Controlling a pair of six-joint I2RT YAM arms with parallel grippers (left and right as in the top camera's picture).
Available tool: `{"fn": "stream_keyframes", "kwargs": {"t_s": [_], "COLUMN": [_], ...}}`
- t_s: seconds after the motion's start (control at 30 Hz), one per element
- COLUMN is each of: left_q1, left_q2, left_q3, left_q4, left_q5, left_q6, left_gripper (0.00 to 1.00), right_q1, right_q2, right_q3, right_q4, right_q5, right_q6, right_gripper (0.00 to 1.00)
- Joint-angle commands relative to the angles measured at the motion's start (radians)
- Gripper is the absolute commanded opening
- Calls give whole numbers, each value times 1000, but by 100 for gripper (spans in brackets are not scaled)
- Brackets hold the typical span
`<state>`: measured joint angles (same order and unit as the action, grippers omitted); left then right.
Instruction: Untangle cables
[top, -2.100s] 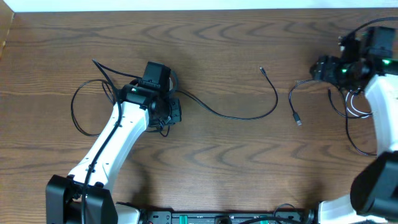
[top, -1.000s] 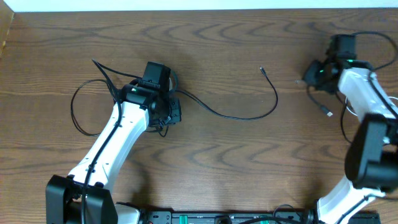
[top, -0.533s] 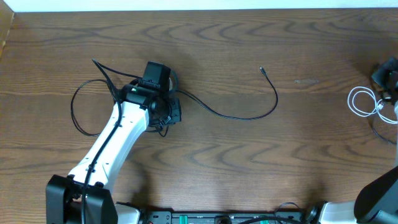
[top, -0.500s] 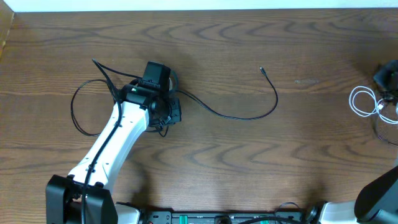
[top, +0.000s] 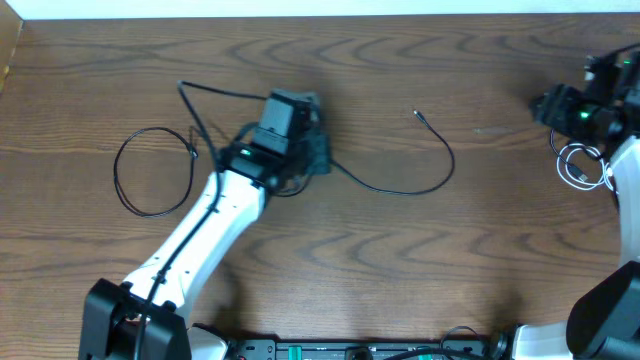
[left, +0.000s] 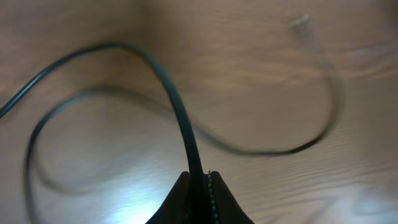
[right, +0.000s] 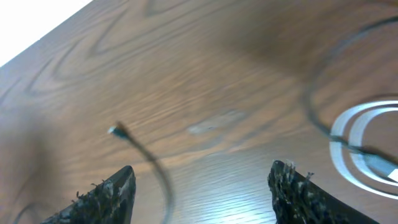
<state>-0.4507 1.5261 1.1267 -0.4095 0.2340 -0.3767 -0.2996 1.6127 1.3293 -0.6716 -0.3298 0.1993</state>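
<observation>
At the left of the table (top: 330, 285) the black cable (top: 400, 188) lies in a wide loop (top: 117, 175). A short stretch kinks toward the far side just left of the left pincer (top: 310, 148). I cannot tell from overhead whether the strands near that kink cross or only lie close. The left pincer is pressed together on this cable: the wrist view shows the cord rising straight out from between its fingertips (left: 200, 177). From there the cable sags near and right in a shallow curve, ending at a small plug (top: 417, 113) lying free.

Well apart, at the far right, the right pincer (right: 202, 171) is spread and holds nothing. The white cable (right: 336, 138) is coiled on the table beside it, with another dark cord arcing close by.

The chief risk is on the left. A long pull could draw the loop tight into a knot if the strands do cross, or the thin cord could slide out of the grip. On the right, closing blind could catch both the white and the dark cords.
</observation>
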Motion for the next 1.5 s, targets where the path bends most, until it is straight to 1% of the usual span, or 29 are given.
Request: {"fn": "stream_keyframes", "kwargs": {"t_s": [0.0,0.07,0.13,0.23,0.27,0.33,0.37,0.43,0.47,0.57,0.63,0.87,1.0,1.1,1.17,1.33,1.47], "left_q1": [-93,-151,-204,-263,-277,-279,-273,-246,-229,-165,-108,136,262,336,368,382,373], "left_q2": [-2,0,1,3,3,3,2,0,0,-8,-11,-13,-13,-12,-10,9,55], "left_q3": [46,61,73,74,74,74,74,74,74,74,74,74,74,72,71,69,68], "left_q4": [98,128,97,-13,-72,-161,-201,-263,-281,-309,-315,-367,-398,-405,-404,-378,-374], "left_q5": [86,123,126,124,117,95,58,-25,-46,-56,-56,-56,-56,-55,-55,24,42], "left_q6": [-86,-85,-60,30,68,119,123,122,122,122,122,121,117,93,54,27,-17], "left_gripper": [7,8,7,8,10,33,44,55,58,61,61,61,61,61,67,69,68], "right_q1": [49,71,87,105,109,118,124,139,149,189,225,373,450,506,540,603,632], "right_q2": [2,2,2,2,2,2,2,2,2,2,2,3,10,19,28,53,66], "right_q3": [5,5,5,5,5,5,5,5,5,5,5,3,-7,-39,-73,-173,-224], "right_q4": [-10,-18,-21,-23,-25,-30,-32,-43,-50,-80,-113,-232,-267,-259,-239,-154,-98], "right_q5": [10,45,59,58,58,58,54,26,6,-52,-66,-64,-34,18,47,69,120], "right_q6": [-26,-26,-26,-26,-27,-45,-51,-92,-108,-140,-151,-216,-216,-216,-215,-215,-211], "right_gripper": [69,70,70,71,72,73,75,76,76,77,80,88,89,89,89,90,90]}}
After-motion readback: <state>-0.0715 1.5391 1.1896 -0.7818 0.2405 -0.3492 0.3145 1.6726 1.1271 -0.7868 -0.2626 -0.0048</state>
